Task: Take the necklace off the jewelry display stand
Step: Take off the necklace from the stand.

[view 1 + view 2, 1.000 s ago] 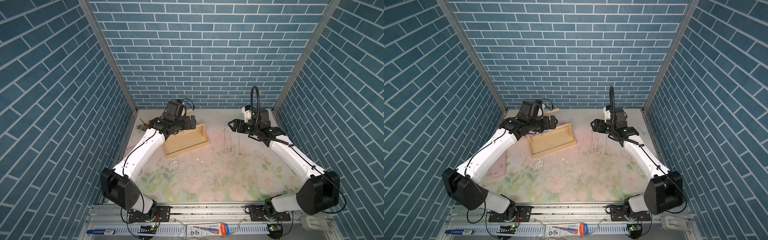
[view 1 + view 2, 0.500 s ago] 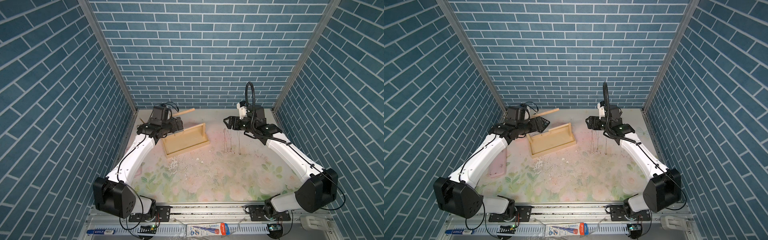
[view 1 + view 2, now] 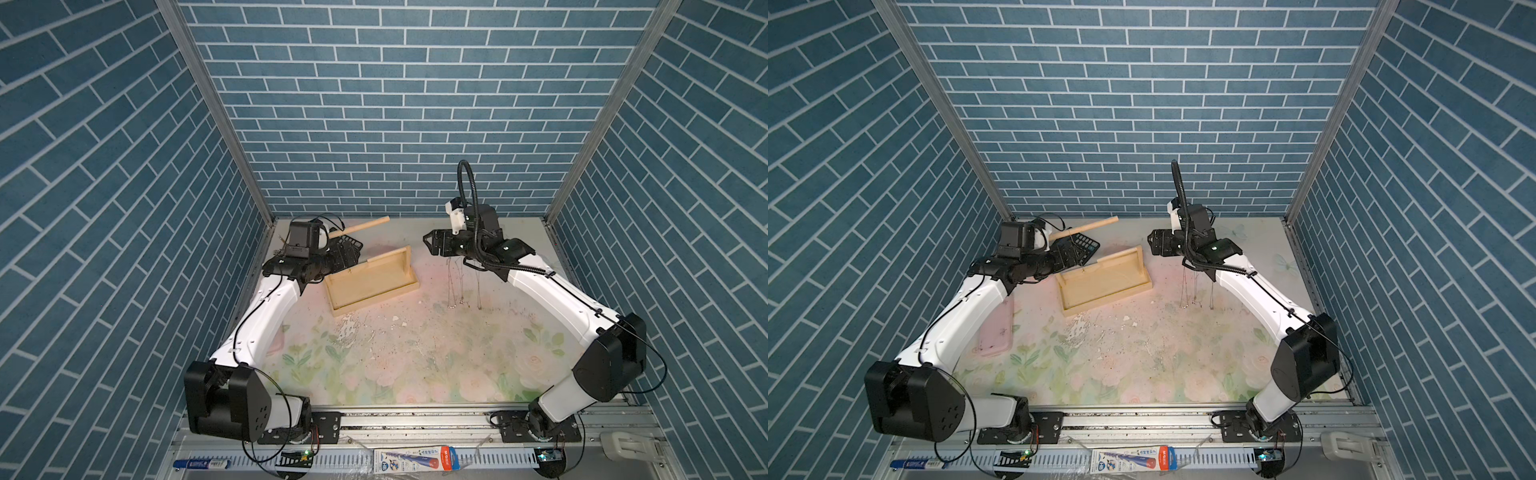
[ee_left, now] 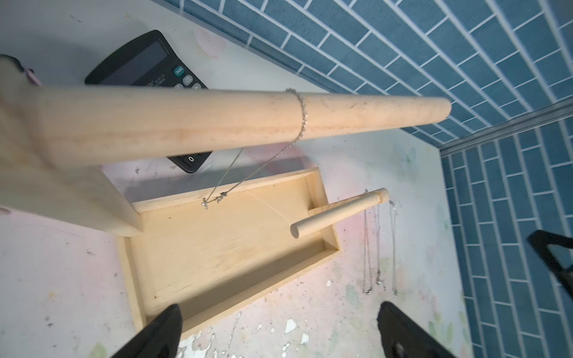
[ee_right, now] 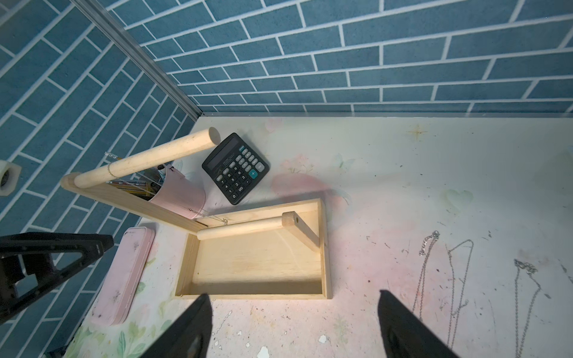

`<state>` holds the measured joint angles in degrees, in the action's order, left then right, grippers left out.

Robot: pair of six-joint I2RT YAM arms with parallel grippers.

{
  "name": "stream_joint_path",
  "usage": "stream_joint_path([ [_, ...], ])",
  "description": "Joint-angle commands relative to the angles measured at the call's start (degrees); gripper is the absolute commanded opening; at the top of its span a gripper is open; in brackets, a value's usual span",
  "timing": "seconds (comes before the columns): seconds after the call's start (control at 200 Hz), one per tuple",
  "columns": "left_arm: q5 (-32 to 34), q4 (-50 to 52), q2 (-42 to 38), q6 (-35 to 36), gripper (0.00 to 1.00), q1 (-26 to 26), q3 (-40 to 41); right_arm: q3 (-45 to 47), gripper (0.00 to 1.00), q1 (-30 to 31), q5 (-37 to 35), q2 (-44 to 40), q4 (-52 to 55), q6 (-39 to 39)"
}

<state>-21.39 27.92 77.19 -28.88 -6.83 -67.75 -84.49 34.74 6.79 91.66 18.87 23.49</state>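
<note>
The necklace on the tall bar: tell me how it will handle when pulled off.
Probably floppy: the necklace drapes over the upper bar and sags in a loop. Likely very light; its fine links could slip from a pinch. It should slide easily toward the bar's free end.

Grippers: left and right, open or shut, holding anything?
Left gripper: open, holding nothing.
Right gripper: open, holding nothing.

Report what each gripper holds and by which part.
Nothing is held. The left gripper and right gripper are both open and empty; the necklace hangs untouched on the upper dowel.
</note>
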Motion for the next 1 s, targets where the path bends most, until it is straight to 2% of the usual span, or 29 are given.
stream_joint_path([
  [0.0, -8.33, -5.21, -1.41, -3.96, 0.99, 3.26, 2.71, -2.41, 0.83, 1.91, -1.43, 2.03, -0.13, -1.82],
  [0.115, -12.43, -9.48, -2.02, -7.32, 0.99, 6.11, 6.00, -5.18, 0.82, 3.69, -2.61, 5.18, 0.51, -1.78],
  [0.385, -15.39, -12.50, -3.25, -10.59, 0.99, 9.79, 7.54, -12.42, 0.77, 8.24, -2.13, 13.18, -1.87, -1.56],
  [0.575, -19.29, -20.93, -4.84, -16.66, 0.99, 14.22, 13.32, -18.09, 0.76, 11.01, 0.11, 19.68, -4.93, -1.49],
  [0.82, -22.74, -26.62, -7.03, -20.08, 0.99, 16.67, 18.17, -20.48, 0.75, 14.15, 1.17, 24.53, -13.36, -1.25],
  [0.995, -26.12, -33.02, -8.00, -23.88, 0.99, 17.98, 22.79, -23.88, 0.72, 15.42, 1.82, 28.39, -15.59, -0.73],
])
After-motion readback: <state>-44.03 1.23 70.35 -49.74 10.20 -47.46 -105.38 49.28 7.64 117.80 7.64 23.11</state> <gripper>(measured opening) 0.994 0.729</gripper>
